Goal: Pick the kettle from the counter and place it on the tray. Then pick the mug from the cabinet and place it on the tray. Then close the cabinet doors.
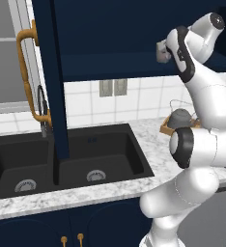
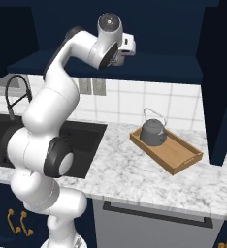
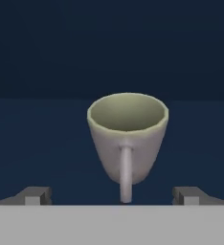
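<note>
Closest to me, the marble counter (image 2: 135,174) runs along the front, and the tray (image 2: 176,156) lies on it with the kettle (image 2: 153,131) already sitting at its sink-side end, so that half looks done. The far end of the tray is bare wood, which I'd judge is where the mug goes.

Now up at the cabinet (image 2: 149,43): the arm is stretched into it, and the gripper (image 3: 112,195) is lined up dead on the mug (image 3: 127,143), jaws spread wide, nothing held. The mug stands upright on the shelf with its handle pointing straight back at the hand, one fingertip out to each side of it.

Here's the risk as I read it: if the hand pushes in further, that handle meets the palm first, and the mug could get shoved deeper into the cabinet or tipped before the jaws shut. Close too early and the fingers may catch only the handle, letting the mug swing.

Further round, the cabinet door (image 1: 49,77) hangs open over the black sink (image 1: 66,164), its brass handle (image 1: 30,72) sticking out. On the way down from the cabinet, the kettle's wire handle beside the tray's bare end is the thing to clear.
</note>
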Motion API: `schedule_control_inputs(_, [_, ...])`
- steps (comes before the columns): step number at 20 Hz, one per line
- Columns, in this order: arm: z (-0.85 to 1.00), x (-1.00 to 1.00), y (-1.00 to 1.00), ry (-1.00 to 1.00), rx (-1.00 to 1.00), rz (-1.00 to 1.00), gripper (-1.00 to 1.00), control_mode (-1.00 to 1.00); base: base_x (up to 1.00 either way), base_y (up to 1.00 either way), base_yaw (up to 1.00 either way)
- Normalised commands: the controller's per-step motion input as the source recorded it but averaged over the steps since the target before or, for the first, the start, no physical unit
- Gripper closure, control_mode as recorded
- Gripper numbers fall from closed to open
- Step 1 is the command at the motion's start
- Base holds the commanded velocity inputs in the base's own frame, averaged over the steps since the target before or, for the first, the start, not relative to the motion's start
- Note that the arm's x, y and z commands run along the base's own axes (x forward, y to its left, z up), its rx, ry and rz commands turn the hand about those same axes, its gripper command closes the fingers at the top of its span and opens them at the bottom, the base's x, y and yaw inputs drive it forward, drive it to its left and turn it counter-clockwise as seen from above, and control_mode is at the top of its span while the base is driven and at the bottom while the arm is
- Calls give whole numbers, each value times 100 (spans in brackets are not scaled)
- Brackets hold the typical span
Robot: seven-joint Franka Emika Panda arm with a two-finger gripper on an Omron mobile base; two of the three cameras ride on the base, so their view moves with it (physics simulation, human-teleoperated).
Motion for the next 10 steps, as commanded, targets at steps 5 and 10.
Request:
schedule_control_inputs(5, [0,15,-3,3,0,0,-100,-100,0,0,0])
schedule_control_inputs(10, [0,15,-4,3,0,0,-100,-100,0,0,0])
